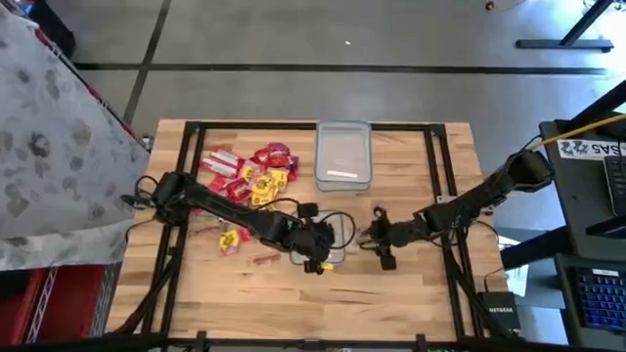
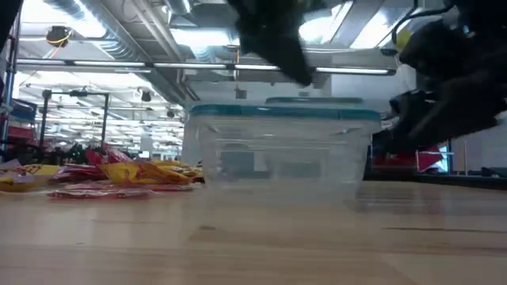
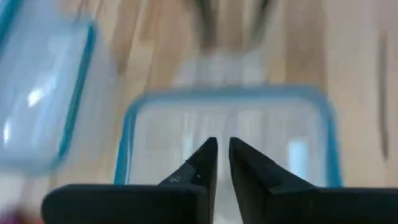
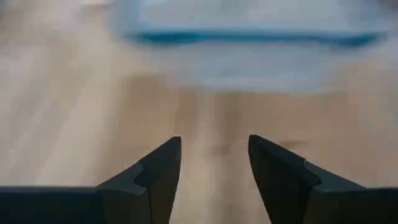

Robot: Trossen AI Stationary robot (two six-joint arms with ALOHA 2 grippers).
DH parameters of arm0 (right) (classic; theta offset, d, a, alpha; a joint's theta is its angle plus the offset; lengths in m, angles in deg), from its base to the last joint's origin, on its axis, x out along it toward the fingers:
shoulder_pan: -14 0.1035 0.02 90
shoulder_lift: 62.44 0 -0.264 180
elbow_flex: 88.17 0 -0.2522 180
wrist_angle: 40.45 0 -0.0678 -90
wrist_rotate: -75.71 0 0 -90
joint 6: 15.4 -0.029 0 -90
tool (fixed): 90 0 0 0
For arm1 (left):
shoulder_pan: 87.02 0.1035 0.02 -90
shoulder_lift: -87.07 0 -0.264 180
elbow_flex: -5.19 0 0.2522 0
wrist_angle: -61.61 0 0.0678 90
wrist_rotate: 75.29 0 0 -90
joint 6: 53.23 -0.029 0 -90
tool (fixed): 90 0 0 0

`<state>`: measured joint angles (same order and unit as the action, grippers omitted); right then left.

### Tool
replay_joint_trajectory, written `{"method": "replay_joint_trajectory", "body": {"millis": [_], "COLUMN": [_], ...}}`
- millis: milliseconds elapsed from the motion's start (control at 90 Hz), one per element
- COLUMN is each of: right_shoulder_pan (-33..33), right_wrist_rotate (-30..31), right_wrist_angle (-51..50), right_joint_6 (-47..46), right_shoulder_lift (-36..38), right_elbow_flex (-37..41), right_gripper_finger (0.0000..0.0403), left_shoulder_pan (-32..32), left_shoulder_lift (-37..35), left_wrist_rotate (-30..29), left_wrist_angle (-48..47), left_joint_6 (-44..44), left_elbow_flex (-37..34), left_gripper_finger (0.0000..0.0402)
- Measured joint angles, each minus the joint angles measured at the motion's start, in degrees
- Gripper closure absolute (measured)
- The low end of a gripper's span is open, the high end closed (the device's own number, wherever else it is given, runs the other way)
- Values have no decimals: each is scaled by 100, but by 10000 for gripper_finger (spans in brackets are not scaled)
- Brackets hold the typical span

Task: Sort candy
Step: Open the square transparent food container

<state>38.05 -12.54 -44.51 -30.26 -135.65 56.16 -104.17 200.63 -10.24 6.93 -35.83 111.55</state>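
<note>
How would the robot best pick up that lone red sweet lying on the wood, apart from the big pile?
The lone red candy lies flat on the table, so coming straight down from above looks best, pinching across its narrow width near the middle. It is thin, so the fingers would probably need to touch the wood. The left tool is nearest; the right tool waits beside it.

- The candy (image 1: 246, 176) lies heaped on the table (image 1: 411, 293), toward its left far part.
- A clear tub (image 1: 343, 154) stands right of the heap, at the far edge.
- A few stray sweets (image 1: 231, 240) lie nearer, beside the left arm.
- Both grippers, left (image 1: 328, 262) and right (image 1: 375, 235), meet near the table's middle, seemingly just apart.
</note>
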Motion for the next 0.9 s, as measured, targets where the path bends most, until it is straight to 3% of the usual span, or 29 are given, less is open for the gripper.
{"method": "replay_joint_trajectory", "body": {"millis": [100,244,333,444,656,822,900], "right_shoulder_pan": [70,295,426,532,523,518,517], "right_wrist_rotate": [-921,-811,-461,164,970,2383,2479], "right_wrist_angle": [584,1746,2472,2617,2286,1580,1449], "right_joint_6": [-266,-277,-273,-271,-271,-405,-399], "right_shoulder_lift": [-172,-598,-920,-1115,-1138,-915,-670], "right_elbow_flex": [0,2,-20,-168,-313,-312,-308], "right_gripper_finger": [226,226,226,226,226,226,226], "left_shoulder_pan": [-46,-151,-223,-341,-605,-691,-689], "left_shoulder_lift": [13,7,3,2,0,0,0], "left_wrist_rotate": [77,83,81,156,721,683,593], "left_wrist_angle": [-55,-50,8,23,642,1409,1470], "left_joint_6": [278,588,1011,1503,2021,1895,1781], "left_elbow_flex": [-186,-378,-457,-470,-476,-475,-475], "left_gripper_finger": [377,377,377,377,377,377,377]}}
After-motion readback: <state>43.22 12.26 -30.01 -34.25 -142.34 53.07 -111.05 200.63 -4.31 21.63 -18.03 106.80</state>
